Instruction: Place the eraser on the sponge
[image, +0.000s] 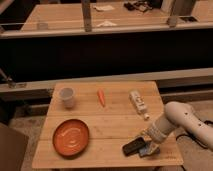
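A black eraser (133, 146) lies flat on the wooden table (115, 120) near its front right edge. Right beside it, on its right, is a small bluish sponge (150, 150), and the two look to be touching. My gripper (148, 140) comes in from the right on a white arm (182, 120). It is low over the table, just above the sponge and at the eraser's right end. The gripper partly covers the sponge.
An orange plate (71, 137) sits at the front left and a white cup (67, 97) at the back left. An orange carrot (101, 97) lies at the back middle, a white bottle (138, 102) at the back right. A light railing and counters stand behind the table.
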